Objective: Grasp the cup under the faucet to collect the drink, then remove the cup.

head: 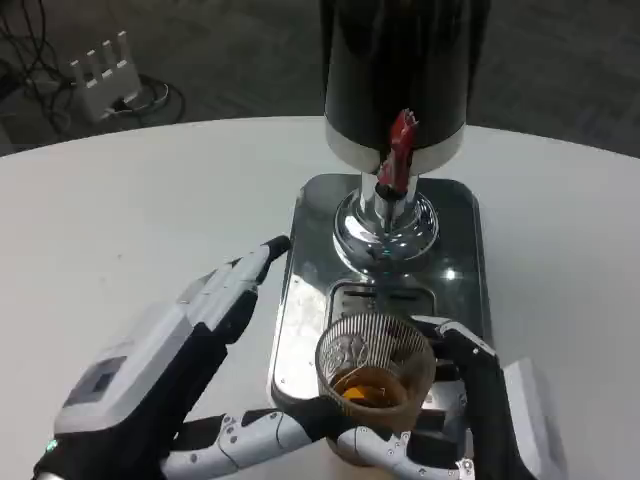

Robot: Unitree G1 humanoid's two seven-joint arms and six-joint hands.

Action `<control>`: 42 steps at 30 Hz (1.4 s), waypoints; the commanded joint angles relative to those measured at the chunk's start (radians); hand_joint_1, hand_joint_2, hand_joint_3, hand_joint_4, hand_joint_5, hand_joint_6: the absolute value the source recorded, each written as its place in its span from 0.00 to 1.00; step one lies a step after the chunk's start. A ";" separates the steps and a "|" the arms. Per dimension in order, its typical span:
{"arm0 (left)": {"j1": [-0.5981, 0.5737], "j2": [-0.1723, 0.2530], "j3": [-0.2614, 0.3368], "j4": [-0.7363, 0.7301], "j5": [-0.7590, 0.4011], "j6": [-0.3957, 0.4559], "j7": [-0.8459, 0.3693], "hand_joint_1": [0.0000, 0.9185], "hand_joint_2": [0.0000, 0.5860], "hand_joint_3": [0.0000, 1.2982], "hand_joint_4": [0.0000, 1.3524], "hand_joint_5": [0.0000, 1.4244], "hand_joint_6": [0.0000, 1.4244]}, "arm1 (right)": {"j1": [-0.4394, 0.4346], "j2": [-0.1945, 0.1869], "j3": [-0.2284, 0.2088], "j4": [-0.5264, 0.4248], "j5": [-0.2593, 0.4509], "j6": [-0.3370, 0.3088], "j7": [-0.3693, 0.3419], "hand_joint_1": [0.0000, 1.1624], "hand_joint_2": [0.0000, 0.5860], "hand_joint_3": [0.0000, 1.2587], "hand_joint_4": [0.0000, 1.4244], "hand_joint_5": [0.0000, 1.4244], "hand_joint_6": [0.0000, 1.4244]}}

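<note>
A clear ribbed cup (375, 372) with amber drink in its bottom stands at the near end of the silver drip tray (305, 300), nearer to me than the faucet (392, 185) with its red lever (402, 135). My right hand (470, 400) grips the cup, with dark fingers (462, 345) on its right side and another finger curled below its front. My left hand (165, 365) lies left of the tray with its fingers stretched out toward the tray's left edge. Its thumb (265, 432) reaches right to the cup's base.
The black dispenser body (400, 60) rises on a chrome foot (385, 225) at the tray's far end. The white round table (120, 220) stretches to the left and right. On the floor beyond the table lie a white device (100, 70) and cables.
</note>
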 commanded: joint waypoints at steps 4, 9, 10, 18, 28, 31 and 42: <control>0.076 0.010 0.004 -0.010 0.065 -0.074 0.030 0.00 0.05 0.00 0.00 0.00 0.00 | 0.011 0.007 0.030 -0.113 -0.024 -0.029 0.046 0.84 0.14 0.61 0.61 0.77 0.92; 0.111 0.011 0.007 -0.014 0.073 -0.104 0.030 0.00 0.05 0.00 0.00 0.00 0.00 | 0.021 0.006 0.027 -0.147 -0.020 -0.030 0.079 0.84 0.14 0.61 0.61 0.77 0.92; 0.114 0.011 0.009 -0.014 0.075 -0.107 0.030 0.00 0.04 0.00 0.00 0.00 0.00 | 0.022 0.004 0.027 -0.153 -0.023 -0.030 0.084 0.84 0.14 0.61 0.61 0.77 0.92; 0.158 0.025 0.043 -0.023 0.147 -0.170 0.051 0.00 0.04 0.00 0.00 0.00 0.00 | 0.036 -0.004 0.007 -0.198 -0.020 -0.020 0.128 0.84 0.13 0.61 0.61 0.77 0.92; 0.199 0.016 0.072 -0.002 0.173 -0.207 0.088 0.00 0.04 0.00 0.00 0.00 0.00 | 0.079 -0.015 -0.019 -0.232 -0.016 -0.029 0.167 0.84 0.13 0.60 0.61 0.77 0.92; 0.196 0.017 0.071 0.000 0.175 -0.207 0.088 0.00 0.03 0.00 0.00 0.00 0.00 | 0.086 -0.015 -0.029 -0.241 -0.012 -0.028 0.175 0.84 0.13 0.60 0.61 0.77 0.92; 0.194 0.007 0.058 0.008 0.176 -0.201 0.085 0.00 0.03 0.00 0.00 0.00 0.00 | 0.108 -0.022 -0.059 -0.266 0.001 -0.037 0.190 0.84 0.13 0.60 0.61 0.76 0.92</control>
